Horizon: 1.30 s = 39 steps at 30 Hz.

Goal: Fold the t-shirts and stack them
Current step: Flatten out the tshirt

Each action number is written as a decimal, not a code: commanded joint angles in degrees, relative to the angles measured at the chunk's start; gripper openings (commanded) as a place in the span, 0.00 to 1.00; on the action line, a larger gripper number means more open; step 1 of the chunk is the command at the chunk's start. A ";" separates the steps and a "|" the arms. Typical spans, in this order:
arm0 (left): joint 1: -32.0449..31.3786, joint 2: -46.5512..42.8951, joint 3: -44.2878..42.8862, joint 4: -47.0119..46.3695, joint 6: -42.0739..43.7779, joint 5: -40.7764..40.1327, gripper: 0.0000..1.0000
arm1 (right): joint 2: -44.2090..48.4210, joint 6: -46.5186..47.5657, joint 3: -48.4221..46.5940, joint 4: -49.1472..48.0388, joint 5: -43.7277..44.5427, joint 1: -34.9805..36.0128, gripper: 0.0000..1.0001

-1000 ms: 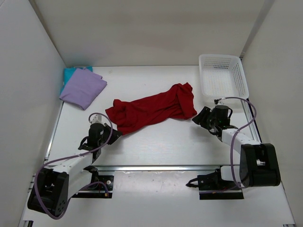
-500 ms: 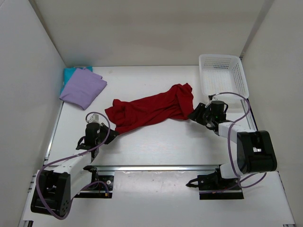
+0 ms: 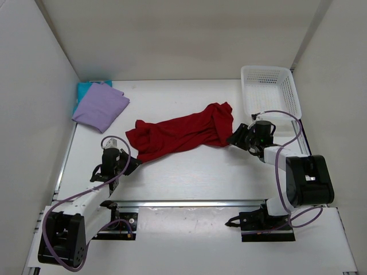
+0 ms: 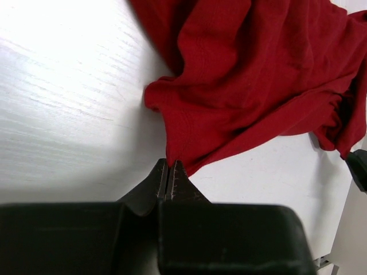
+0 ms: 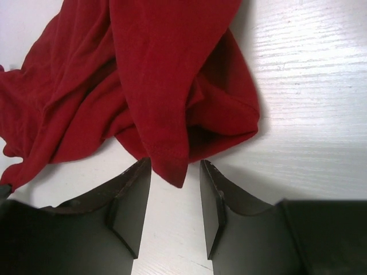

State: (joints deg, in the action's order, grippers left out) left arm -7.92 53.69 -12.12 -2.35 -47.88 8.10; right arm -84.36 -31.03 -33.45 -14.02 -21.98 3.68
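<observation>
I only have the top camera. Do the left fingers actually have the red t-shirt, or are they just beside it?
Observer: The left wrist camera shows the left fingers shut, pinching a corner of the red t-shirt hem at their tips.
Operator: And the right side?
Observer: In the right wrist camera the right fingers stand apart, with a folded point of the hem between them, not clamped.
Operator: How deep is the cloth in there?
Observer: Only the tip of that point reaches in. The rest of the shirt lies beyond the fingertips on the table.
</observation>
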 commanded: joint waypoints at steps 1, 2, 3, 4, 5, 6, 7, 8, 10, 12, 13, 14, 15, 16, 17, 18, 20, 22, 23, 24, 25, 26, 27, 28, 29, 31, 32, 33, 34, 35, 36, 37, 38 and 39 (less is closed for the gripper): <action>0.02 -1.14 -1.85 2.26 0.32 -2.12 0.00 | -1.24 0.53 -1.62 -3.82 -1.22 -0.43 0.37; -0.25 -1.13 -2.20 3.91 0.85 -3.25 0.00 | -1.60 0.53 -1.88 -3.91 -1.66 -0.60 0.37; -0.51 -1.48 -2.73 4.98 1.90 -3.18 0.00 | -1.60 0.01 -1.71 -4.34 -1.93 -0.78 0.37; -1.30 -1.57 -2.82 5.07 3.13 -4.39 0.00 | -2.04 0.26 -2.40 -4.43 -2.02 -0.61 0.37; -1.31 -1.83 -3.60 6.47 3.49 -5.89 0.00 | -2.47 0.26 -2.06 -3.91 -2.10 -0.26 0.36; -1.83 -1.92 -3.79 7.52 3.32 -7.03 0.00 | -3.00 0.26 -2.84 -4.43 -2.28 0.01 0.37; -2.27 -2.19 -3.88 7.54 3.75 -7.65 0.00 | -3.18 0.09 -3.02 -4.52 -2.45 0.53 0.36; -2.19 -2.54 -4.05 8.41 3.84 -8.01 0.00 | -3.44 -0.35 -3.11 -4.70 -2.28 0.45 0.37; -2.36 -2.45 -4.05 7.98 3.84 -8.01 0.00 | -3.88 -0.70 -2.76 -5.04 -3.50 0.88 0.36; -2.54 -2.63 -3.79 7.72 4.37 -7.57 0.00 | -3.19 -1.14 -2.58 -5.93 -3.86 1.33 0.35; -2.10 -2.45 -3.44 7.71 4.63 -7.74 0.00 | -3.18 -1.40 -2.67 -5.67 -3.86 1.67 0.35; -2.36 -2.71 -3.52 7.28 4.55 -8.01 0.00 | -3.27 -1.41 -2.76 -6.19 -4.21 1.77 0.35; -2.10 -2.71 -3.18 6.58 4.63 -7.66 0.00 | -3.18 -1.84 -2.50 -5.85 -3.78 2.55 0.32; -2.01 -2.63 -3.09 6.22 4.90 -6.96 0.00 | -3.62 -1.67 -3.28 -6.10 -4.04 2.47 0.30; -1.66 -2.98 -3.00 5.61 5.16 -6.35 0.00 | -4.06 -1.76 -3.90 -6.11 -4.56 2.30 0.26; -1.66 -2.80 -3.08 5.43 5.25 -5.91 0.00 | -4.41 -2.11 -3.90 -6.45 -5.70 2.47 0.21; -1.40 -2.72 -3.09 4.81 5.86 -5.03 0.00 | -4.94 -3.42 -4.34 -6.72 -7.02 1.86 0.10; -1.04 -2.89 -2.91 4.02 5.60 -4.41 0.00 | -3.81 -2.82 -5.39 -5.06 -6.94 2.29 0.00; -0.95 -3.06 -3.43 3.58 5.34 -3.54 0.00 | -2.23 -2.12 -5.83 -3.22 -5.63 2.90 0.00; -0.52 -2.72 -3.61 3.06 5.25 -2.48 0.00 | -1.00 -2.11 -6.18 -1.55 -3.97 3.08 0.00; -0.25 -2.63 -5.00 1.57 5.16 -0.82 0.00 | 2.15 -2.02 -6.27 0.03 -2.38 3.69 0.00; -0.51 -2.19 -7.28 0.51 4.29 0.68 0.00 | 5.75 -2.02 -6.01 0.83 -1.24 4.05 0.00; -0.43 -1.32 -10.44 -0.45 4.20 2.26 0.00 | 9.96 -2.46 -6.88 3.36 0.69 4.75 0.00; -0.34 -0.79 -12.56 -0.03 4.54 2.80 0.00 | 12.18 -2.03 -7.32 6.26 3.06 4.41 0.00; -0.69 0.18 -17.19 1.11 5.77 2.45 0.00 | 16.72 -1.24 -8.81 7.77 4.47 5.19 0.00; -1.91 2.98 -25.88 4.78 8.14 2.27 0.00 | 22.53 0.26 -12.49 16.70 12.62 6.85 0.00; -2.09 5.17 -32.90 7.86 8.85 2.71 0.00 | 25.88 1.48 -15.56 19.27 14.23 7.91 0.00; -1.31 7.02 -38.36 8.58 9.64 5.41 0.00 | 26.95 2.45 -19.85 24.17 17.72 8.27 0.00; 0.00 7.74 -40.59 9.63 9.82 6.92 0.00 | 29.40 3.24 -21.99 27.61 20.37 9.49 0.00; 0.97 8.79 -45.84 11.30 9.73 9.72 0.00 | 30.99 4.82 -26.62 29.65 21.96 10.98 0.00; 2.46 9.15 -49.98 11.84 9.47 11.83 0.00 | 31.96 6.40 -31.80 33.49 26.41 13.26 0.00; 4.56 9.32 -51.93 12.89 9.47 12.64 0.00 | 32.32 7.03 -34.72 36.84 30.81 14.32 0.00; 5.45 9.33 -56.56 14.90 9.12 13.95 0.00 | 31.98 9.64 -41.10 39.05 32.85 17.03 0.00; 7.81 9.76 -60.09 14.92 8.16 17.18 0.00 | 31.54 11.67 -48.39 42.64 36.70 19.76 0.00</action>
State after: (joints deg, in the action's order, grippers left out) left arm -4.51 64.12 -64.14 8.27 -39.86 17.19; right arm -53.89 -26.15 -68.82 17.67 0.78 18.61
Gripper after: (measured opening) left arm 0.025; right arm 0.009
